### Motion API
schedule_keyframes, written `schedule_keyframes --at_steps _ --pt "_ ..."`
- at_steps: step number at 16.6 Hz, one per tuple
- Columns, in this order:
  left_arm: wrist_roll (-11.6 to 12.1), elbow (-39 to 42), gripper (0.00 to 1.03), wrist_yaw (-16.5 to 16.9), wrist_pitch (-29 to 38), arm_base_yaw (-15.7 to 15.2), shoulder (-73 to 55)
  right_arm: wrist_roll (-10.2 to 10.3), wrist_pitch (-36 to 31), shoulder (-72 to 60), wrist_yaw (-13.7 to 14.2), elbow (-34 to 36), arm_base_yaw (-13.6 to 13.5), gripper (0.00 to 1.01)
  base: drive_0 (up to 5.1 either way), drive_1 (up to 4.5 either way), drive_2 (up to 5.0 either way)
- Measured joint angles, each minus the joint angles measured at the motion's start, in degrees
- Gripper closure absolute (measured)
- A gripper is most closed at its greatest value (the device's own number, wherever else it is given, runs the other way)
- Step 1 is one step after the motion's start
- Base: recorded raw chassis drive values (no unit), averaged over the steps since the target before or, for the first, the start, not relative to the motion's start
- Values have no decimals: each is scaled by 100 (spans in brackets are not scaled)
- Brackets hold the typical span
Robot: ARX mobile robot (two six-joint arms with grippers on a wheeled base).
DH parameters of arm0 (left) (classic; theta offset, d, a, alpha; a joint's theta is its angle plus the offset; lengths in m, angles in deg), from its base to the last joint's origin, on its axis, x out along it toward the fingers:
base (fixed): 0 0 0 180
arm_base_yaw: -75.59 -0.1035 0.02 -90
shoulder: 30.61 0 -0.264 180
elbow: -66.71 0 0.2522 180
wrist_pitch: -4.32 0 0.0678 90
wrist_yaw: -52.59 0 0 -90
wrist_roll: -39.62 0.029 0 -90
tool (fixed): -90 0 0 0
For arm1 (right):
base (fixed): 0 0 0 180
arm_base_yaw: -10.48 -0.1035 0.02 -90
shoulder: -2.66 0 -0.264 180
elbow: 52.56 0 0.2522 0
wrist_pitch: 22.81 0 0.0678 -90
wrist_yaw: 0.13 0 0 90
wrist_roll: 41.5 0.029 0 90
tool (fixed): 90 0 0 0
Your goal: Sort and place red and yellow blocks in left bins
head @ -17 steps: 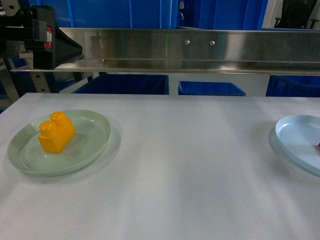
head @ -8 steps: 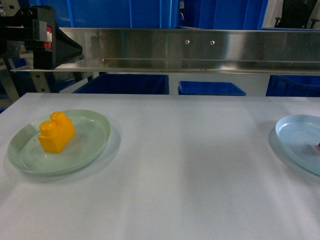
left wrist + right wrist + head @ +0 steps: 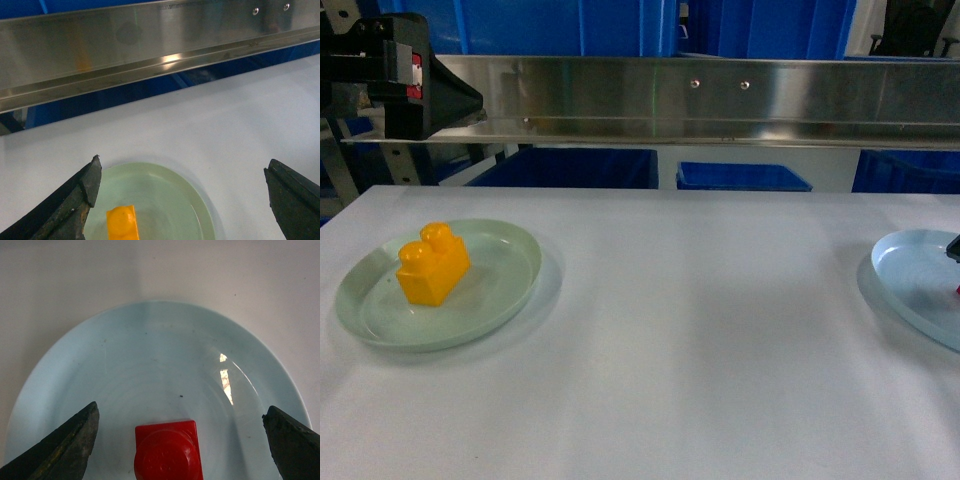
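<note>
Between the spread fingers of the right gripper (image 3: pixel 181 440), a small red plastic block (image 3: pixel 168 450) with one round stud lay on a pale blue round plate (image 3: pixel 150 355), untouched. Below the left gripper (image 3: pixel 182 200), also spread wide, an orange-yellow plastic brick (image 3: pixel 122 222) sat on a pale green round plate (image 3: pixel 175 195). Bright-blue plastic crates (image 3: pixel 570 168) stood beyond the white table (image 3: pixel 700 350).

Black tapered fingers (image 3: pixel 75 200), matte, worn edges, both hands

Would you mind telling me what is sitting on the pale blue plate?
A red block with a round stud on top sits on the pale blue plate, between the open right gripper fingers. Its lower part is cut off by the frame.
</note>
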Motion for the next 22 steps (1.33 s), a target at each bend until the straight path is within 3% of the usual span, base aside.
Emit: schedule_keyframes --at_steps 9,15,20,21,22 --pt "0 0 5 2 -2 0 0 -146 -264 -319 92 35 -212 3 0 0 0" --pt "0 0 5 0 0 0 0 -151 -323 -485 70 2 -201 3 0 0 0" --pt "0 0 5 0 0 0 0 -144 -988 -697 -55 -17 -149 3 0 0 0" --pt "0 0 5 0 -2 0 0 -144 -1091 -748 -83 2 -114 4 0 0 0" --pt "0 0 5 0 2 0 0 -149 -1095 -758 -118 13 -85 11 0 0 0"
